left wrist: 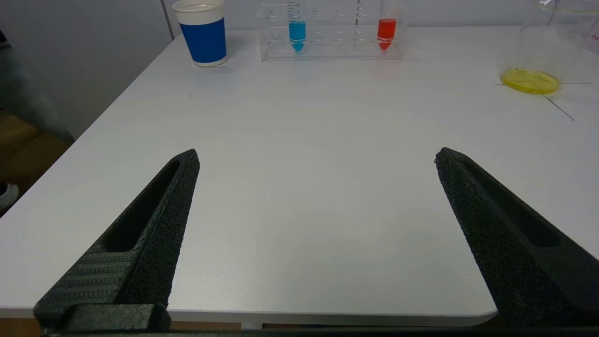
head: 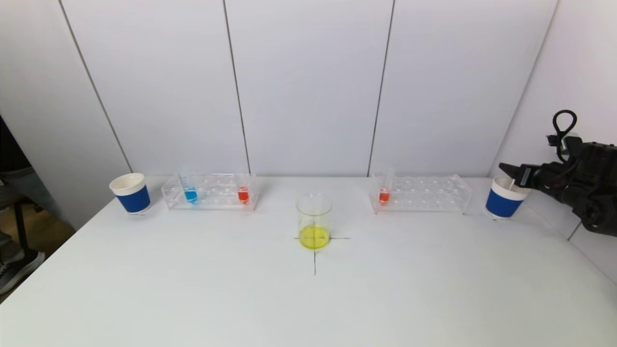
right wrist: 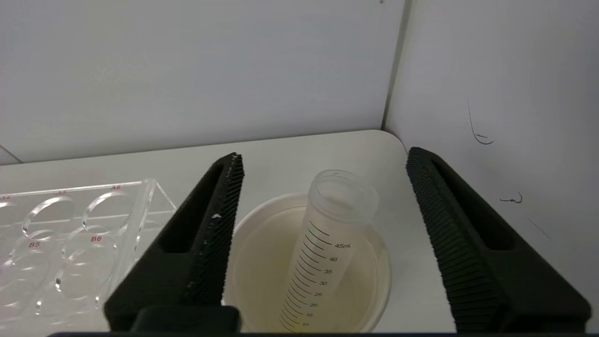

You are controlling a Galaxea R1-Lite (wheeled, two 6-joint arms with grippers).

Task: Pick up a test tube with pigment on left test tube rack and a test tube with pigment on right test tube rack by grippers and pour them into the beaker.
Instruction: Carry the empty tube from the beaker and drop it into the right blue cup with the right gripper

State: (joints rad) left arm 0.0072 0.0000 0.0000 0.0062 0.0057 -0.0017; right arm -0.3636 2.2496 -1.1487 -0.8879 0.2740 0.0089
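Observation:
The clear beaker (head: 314, 221) with yellow liquid stands at the table's middle on a drawn cross. The left rack (head: 209, 192) holds a blue-pigment tube (head: 190, 193) and a red-pigment tube (head: 243, 194). One red-pigment tube (head: 384, 194) stands in the right rack (head: 424, 193). My right gripper (right wrist: 325, 155) is open above the right blue cup (head: 503, 200). An empty graduated tube (right wrist: 327, 234) leans inside that cup, free of both fingers. My left gripper (left wrist: 317, 153) is open over the table's near left edge, with nothing between its fingers.
A second blue cup (head: 131, 193) stands left of the left rack. The wall corner is close behind the right cup. The right rack's empty holes (right wrist: 70, 234) lie beside my right gripper.

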